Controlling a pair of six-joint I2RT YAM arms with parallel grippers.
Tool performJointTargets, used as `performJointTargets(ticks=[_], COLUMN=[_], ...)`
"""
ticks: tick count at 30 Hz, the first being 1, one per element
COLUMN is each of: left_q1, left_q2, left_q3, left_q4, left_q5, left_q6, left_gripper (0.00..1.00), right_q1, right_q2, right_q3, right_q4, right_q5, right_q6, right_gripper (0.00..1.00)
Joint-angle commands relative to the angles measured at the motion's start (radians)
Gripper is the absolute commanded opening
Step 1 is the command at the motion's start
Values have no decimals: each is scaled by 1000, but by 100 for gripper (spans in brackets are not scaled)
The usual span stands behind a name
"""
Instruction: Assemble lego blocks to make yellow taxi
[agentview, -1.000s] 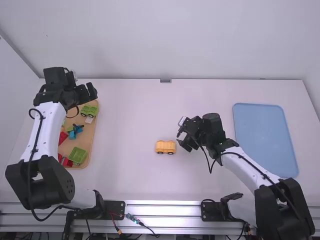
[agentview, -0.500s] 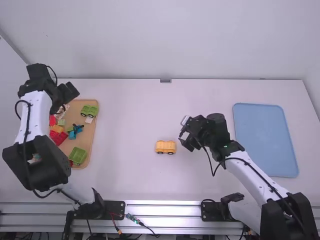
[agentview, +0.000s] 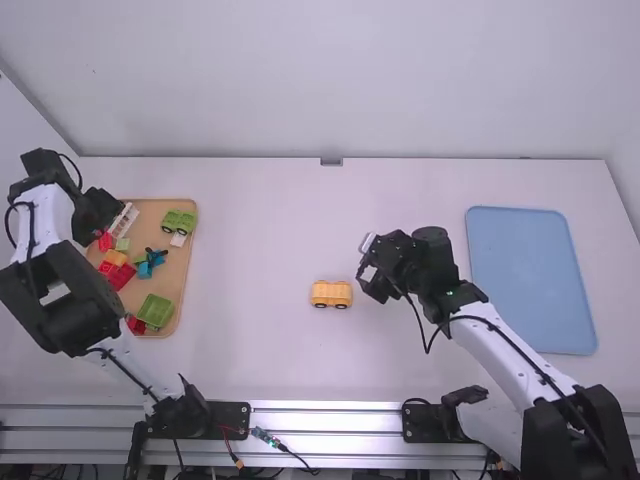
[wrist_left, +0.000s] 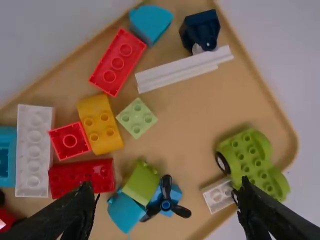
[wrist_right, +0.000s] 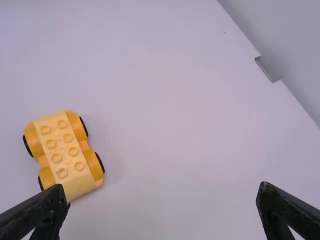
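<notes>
Left hand (agentview: 101, 209) swung left over the tray (agentview: 178, 272), car base (agentview: 331, 294) not moved
High view: left hand went from the tray's far-right corner to its far-left one, uncovering more blocks; right hand (agentview: 367, 280) is just beside the yellow car base, about mid-width on the surface (agentview: 260, 350), nearer its near edge. Left wrist view: fingers spread, nothing gripped; yellow block (wrist_left: 100, 124) lies close to red bricks (wrist_left: 117, 62), probably the taxi's next piece, neighbours could snag a finger. Right wrist view: fingers wide apart, empty, base on its wheels, studs up. Reads as lining up the next pick, build still early
</notes>
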Motion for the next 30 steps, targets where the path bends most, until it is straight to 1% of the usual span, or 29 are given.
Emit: performJointTargets(ticks=[1,2,3,4,9,10,12,18,23,27,30], left_q1=[-1,-1,-1,1,3,2,-2,0,-2,-1,3], left_q2=[12,12,12,12,12,12,12,12,12,12,12], left_q3=[-41,-54,-69,-82,-155,-178,-209,-275,-315,-349,-366], left_q4=[21,27,31,34,88,114,140,200,271,333,363], left_q5=[6,2,-13,-29,-42,-42,-69,-82,-136,-134,-135], left_q6=[-13,-35,-64,-87,-138,-139,-171,-146,-124,-107,-107], left_gripper=[73,70,64,62,59,56,53,54,53,52,53], right_q1=[1,1,1,1,0,0,0,0,0,0,0], right_q2=[-16,-16,-16,-16,-16,-16,-16,-16,-16,-16,-16], right_q3=[-10,-10,-10,-10,-10,-10,-10,-10,-10,-10,-10], right_q4=[2,2,2,2,-1,-1,-1,-1,-2,-2,-5], right_q5=[2,2,1,2,2,2,2,2,2,2,2], right_q6=[-3,-3,-3,-3,-3,-3,-3,-3,-3,-3,-3], right_gripper=[99,99,99,99,99,99,99,99,99,99,99])
